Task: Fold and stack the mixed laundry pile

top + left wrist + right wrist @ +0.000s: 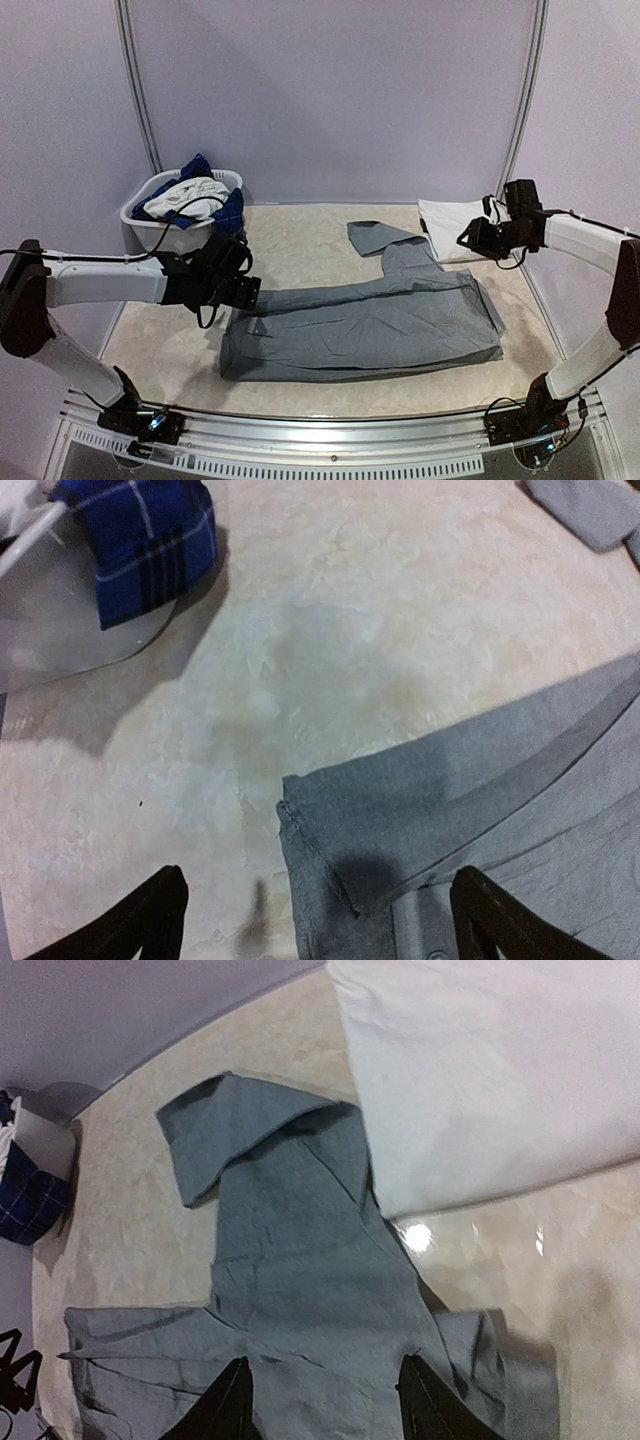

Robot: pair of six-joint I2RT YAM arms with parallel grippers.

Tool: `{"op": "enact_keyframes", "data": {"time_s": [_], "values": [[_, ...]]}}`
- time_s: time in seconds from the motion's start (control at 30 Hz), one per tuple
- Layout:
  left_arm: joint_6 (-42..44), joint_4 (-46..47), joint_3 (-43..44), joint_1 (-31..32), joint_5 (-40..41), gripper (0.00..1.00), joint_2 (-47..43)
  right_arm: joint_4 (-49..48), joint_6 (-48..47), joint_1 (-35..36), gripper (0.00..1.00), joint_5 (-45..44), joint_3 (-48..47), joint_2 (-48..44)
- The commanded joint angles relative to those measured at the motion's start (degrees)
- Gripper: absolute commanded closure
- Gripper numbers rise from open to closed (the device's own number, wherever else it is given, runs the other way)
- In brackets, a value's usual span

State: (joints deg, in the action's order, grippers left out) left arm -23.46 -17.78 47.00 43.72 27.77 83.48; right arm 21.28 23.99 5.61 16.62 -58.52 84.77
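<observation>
A plain grey long-sleeved shirt (370,325) lies on the table, its body folded lengthwise, one sleeve (385,237) sticking out toward the back. My left gripper (243,292) is open above the shirt's left corner (330,840); nothing is between its fingers. My right gripper (466,238) is open above the shirt's sleeve area (300,1250), empty. A folded white piece (455,228) lies at the back right, also in the right wrist view (490,1080). The blue plaid cloth (200,168) and white pieces (185,196) sit in the basket.
The white plastic oval basket (165,232) stands at the back left, the plaid cloth (150,540) hanging over its rim (40,540). Bare beige tabletop (350,630) lies between basket and shirt. A metal rail (330,430) runs along the near edge.
</observation>
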Motion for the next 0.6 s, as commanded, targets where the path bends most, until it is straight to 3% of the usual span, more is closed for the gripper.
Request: {"op": "enact_keyframes", "data": {"time_s": [0.0, 0.1, 0.33, 0.57], "values": [[-0.37, -2.74, 3.37, 0.57, 3.45, 0.05, -0.68, -2.06, 0.23, 1.78, 0.5, 6.23, -11.12, 10.65], [-0.38, -2.67, 2.92, 0.57, 3.86, 0.01, -0.99, -5.28, 4.77, 3.6, 0.47, 8.33, -17.16, 19.04], [-0.37, -1.2, 1.11, 0.57, 3.14, 0.0, -1.52, -26.1, 23.33, 7.38, 0.45, 15.18, -23.12, 34.68], [-0.05, -1.12, 0.81, 0.57, 2.95, 0.0, -1.09, -32.68, 32.72, 8.35, 0.44, 14.18, -26.71, 43.87]]}}
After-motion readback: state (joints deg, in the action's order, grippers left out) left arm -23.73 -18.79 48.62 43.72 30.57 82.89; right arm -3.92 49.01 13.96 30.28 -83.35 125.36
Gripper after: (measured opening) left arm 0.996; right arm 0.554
